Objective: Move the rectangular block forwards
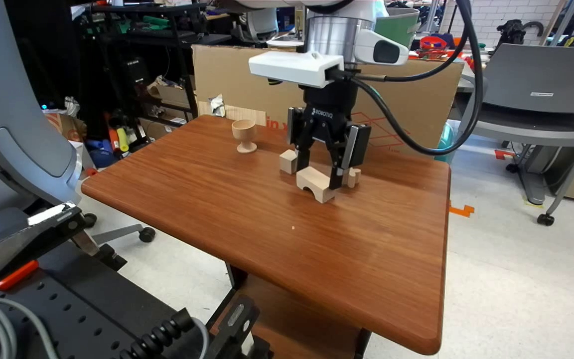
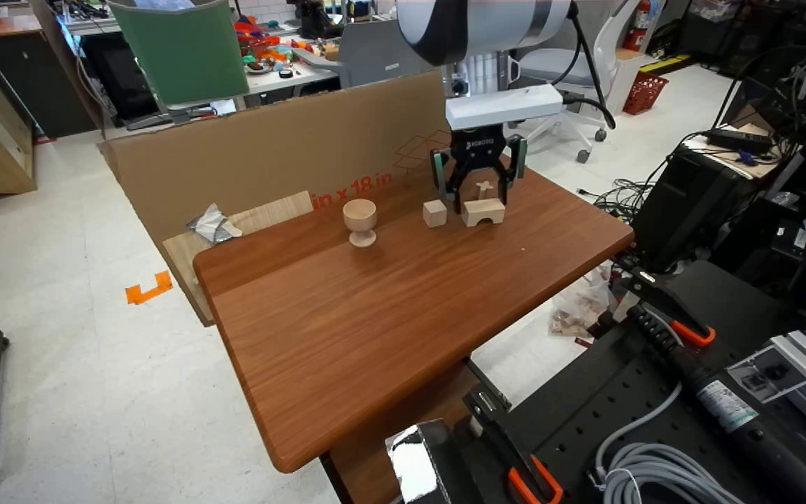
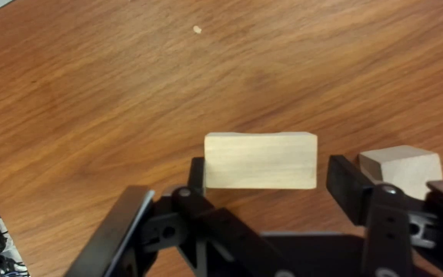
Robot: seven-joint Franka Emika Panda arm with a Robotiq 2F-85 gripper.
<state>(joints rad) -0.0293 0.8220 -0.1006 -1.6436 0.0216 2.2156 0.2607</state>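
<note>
The rectangular block, pale wood with an arched cut-out along its underside, rests on the table in both exterior views (image 1: 314, 182) (image 2: 483, 211) and in the wrist view (image 3: 260, 161). My gripper (image 1: 319, 172) is lowered around the block's two ends, and also shows in an exterior view (image 2: 480, 202). In the wrist view the gripper (image 3: 266, 173) is open. Its left finger is against or very close to the block's left end. A gap shows between the right finger and the block's right end.
A small wooden cube (image 1: 288, 162) (image 2: 434, 213) (image 3: 412, 169) stands close beside the right finger of the wrist view. Another small wooden piece (image 1: 352, 177) (image 2: 485, 189) is behind the gripper. A wooden goblet (image 1: 244, 135) (image 2: 360, 221) stands farther along the table (image 1: 247, 219). A cardboard sheet (image 2: 270, 154) borders the back.
</note>
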